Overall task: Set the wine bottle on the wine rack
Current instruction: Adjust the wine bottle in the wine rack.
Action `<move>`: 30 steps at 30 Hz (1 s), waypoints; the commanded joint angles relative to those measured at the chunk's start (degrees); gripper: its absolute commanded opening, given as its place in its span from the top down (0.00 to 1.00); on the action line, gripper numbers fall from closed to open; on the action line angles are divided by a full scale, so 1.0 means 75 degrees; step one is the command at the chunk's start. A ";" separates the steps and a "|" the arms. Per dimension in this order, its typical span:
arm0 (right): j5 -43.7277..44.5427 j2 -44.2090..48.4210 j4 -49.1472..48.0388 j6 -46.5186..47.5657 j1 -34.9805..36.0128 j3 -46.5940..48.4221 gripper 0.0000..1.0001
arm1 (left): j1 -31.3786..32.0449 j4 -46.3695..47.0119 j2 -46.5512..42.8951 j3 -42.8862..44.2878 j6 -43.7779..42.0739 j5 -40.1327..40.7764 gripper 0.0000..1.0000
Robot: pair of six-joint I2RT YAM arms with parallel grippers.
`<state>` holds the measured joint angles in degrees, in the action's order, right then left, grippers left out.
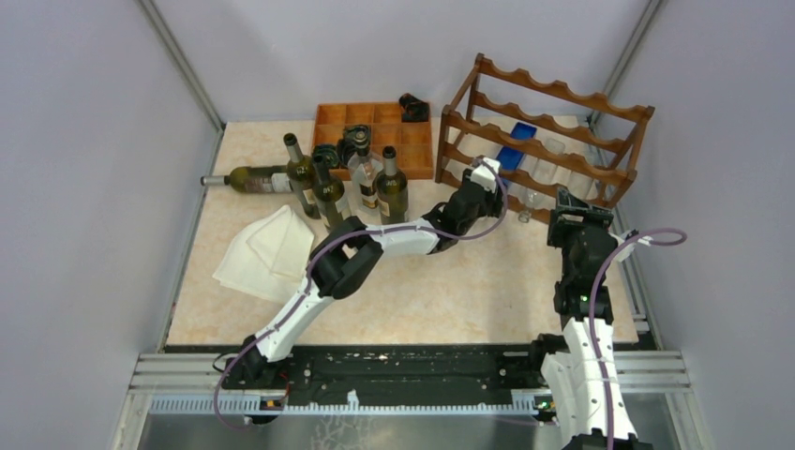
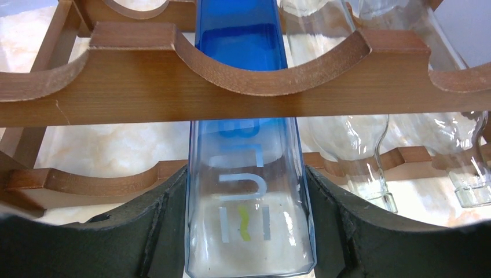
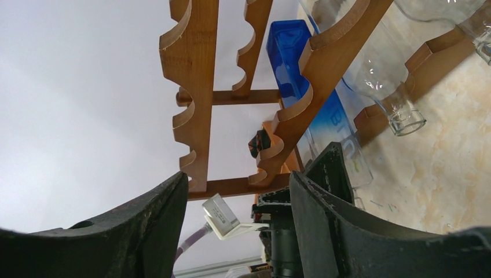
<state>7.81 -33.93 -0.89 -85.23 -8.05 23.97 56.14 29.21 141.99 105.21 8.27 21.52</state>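
The wine rack [image 1: 562, 122] stands at the back right, its wavy reddish-brown rails in several tiers. A blue glass wine bottle [image 1: 516, 145] lies through a lower scallop of the rack [image 2: 231, 87]. My left gripper [image 1: 487, 178] is shut on the bottle's base end [image 2: 249, 191], with a dark pad pressed against each flat side. My right gripper [image 1: 574, 208] hovers at the rack's right front, open and holding nothing [image 3: 237, 220]. In its view the rack [image 3: 197, 87] and the blue bottle [image 3: 289, 58] sit just ahead.
Clear glass bottles [image 1: 553, 159] lie in the rack beside the blue one. Several dark green bottles [image 1: 323, 187] stand at the back left, and one lies flat [image 1: 253, 178]. A white cloth [image 1: 267, 246] is spread nearby. An orange compartment tray [image 1: 375, 127] sits behind.
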 commanded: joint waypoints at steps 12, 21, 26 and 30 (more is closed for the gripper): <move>-0.0037 0.0052 -0.0351 -0.0037 -0.0075 0.0002 0.36 | -0.0078 0.1211 0.0200 0.1676 0.0242 -0.0105 1.00; -0.0038 0.0048 -0.0371 -0.0027 -0.0075 0.0002 0.36 | -0.0171 0.0535 0.0767 0.2736 0.0305 0.0235 1.00; -0.0036 0.0049 -0.0374 -0.0036 -0.0076 -0.0015 0.36 | -0.0229 0.0344 0.0987 0.3109 0.0432 0.0119 0.81; -0.0036 0.0048 -0.0386 -0.0033 -0.0073 -0.0051 0.36 | -0.0231 0.0312 0.0955 0.3049 0.0539 -0.0020 0.57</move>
<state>7.64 -33.93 -0.95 -85.30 -8.05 23.88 54.85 20.08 151.39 123.20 11.11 21.54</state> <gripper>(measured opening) 0.637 0.687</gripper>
